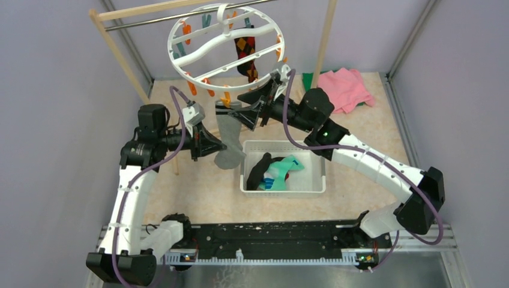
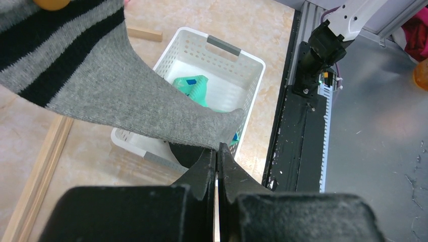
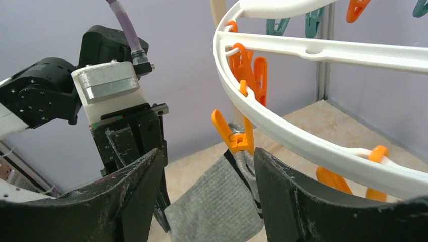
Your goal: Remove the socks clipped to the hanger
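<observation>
Beige tabletop (image 1: 198,198) carries the whole set-up. A wooden-and-metal rack (image 1: 120,54) stands at the far left, and the hanger (image 3: 363,53) hangs from its bar, with the ring tilted.

A white slotted basket (image 1: 282,191) sits on the table below the ring and slightly to its right. Inside it lie a teal sock (image 1: 285,168) and a black sock (image 1: 258,171), touching each other. A pink cloth (image 1: 345,87) lies at the far right of the table.

Two socks are clipped to the hanger. An argyle sock (image 1: 245,51) hangs through the far side of the ring. A grey sock (image 1: 228,141) with black stripes hangs from the near rim, its foot just beside the basket's left corner.

Left gripper (image 2: 218,151): the fingers are pressed together, pinching the lower edge of the grey sock near the toe with the very tips.

Right gripper (image 3: 207,161): the fingers are spread, one on either side of the grey sock's cuff and of the orange clip (image 3: 234,133) that holds it. Whether either finger touches the clip cannot be told.
</observation>
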`<state>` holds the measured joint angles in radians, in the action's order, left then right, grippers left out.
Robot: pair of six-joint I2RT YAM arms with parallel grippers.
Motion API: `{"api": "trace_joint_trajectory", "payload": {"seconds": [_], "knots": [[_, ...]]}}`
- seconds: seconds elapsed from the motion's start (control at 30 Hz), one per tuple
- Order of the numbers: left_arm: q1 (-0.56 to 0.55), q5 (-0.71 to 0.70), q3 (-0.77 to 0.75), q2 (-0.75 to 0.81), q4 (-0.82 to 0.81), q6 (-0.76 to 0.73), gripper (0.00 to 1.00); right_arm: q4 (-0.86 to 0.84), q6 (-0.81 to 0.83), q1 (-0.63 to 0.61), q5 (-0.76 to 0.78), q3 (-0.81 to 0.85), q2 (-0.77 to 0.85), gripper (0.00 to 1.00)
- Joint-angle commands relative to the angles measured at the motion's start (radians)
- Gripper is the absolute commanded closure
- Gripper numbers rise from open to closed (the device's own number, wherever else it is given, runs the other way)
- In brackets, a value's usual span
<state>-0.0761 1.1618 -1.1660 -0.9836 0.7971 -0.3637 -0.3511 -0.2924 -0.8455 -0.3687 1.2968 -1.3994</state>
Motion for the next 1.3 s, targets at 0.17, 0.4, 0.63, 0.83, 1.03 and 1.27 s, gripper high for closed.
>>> {"api": "trace_joint_trajectory", "payload": {"seconds": [0.17,0.4,0.63,0.83,1.03,1.27], "knots": [[-0.039,0.000,0.031,0.042,-0.054,-0.011,1.00,-0.187,-0.032,0.007,-0.031,-0.042,0.011,0.36],[-0.090,-0.048,0.042,0.047,-0.079,-0.002,1.00,-0.264,-0.024,-0.011,-0.009,-0.147,0.066,0.37],[-0.146,-0.094,0.027,0.041,-0.101,0.030,1.00,-0.253,0.038,-0.012,0.014,-0.126,0.040,0.37],[-0.166,-0.108,0.015,0.039,-0.101,0.038,1.00,-0.245,0.152,-0.012,0.078,-0.085,0.005,0.34],[-0.182,-0.118,0.006,0.034,-0.101,0.044,1.00,-0.274,0.157,-0.012,0.055,-0.003,-0.062,0.33],[-0.195,-0.135,0.013,0.035,-0.104,0.043,1.00,-0.289,0.129,-0.012,0.039,0.039,-0.094,0.39]]}}
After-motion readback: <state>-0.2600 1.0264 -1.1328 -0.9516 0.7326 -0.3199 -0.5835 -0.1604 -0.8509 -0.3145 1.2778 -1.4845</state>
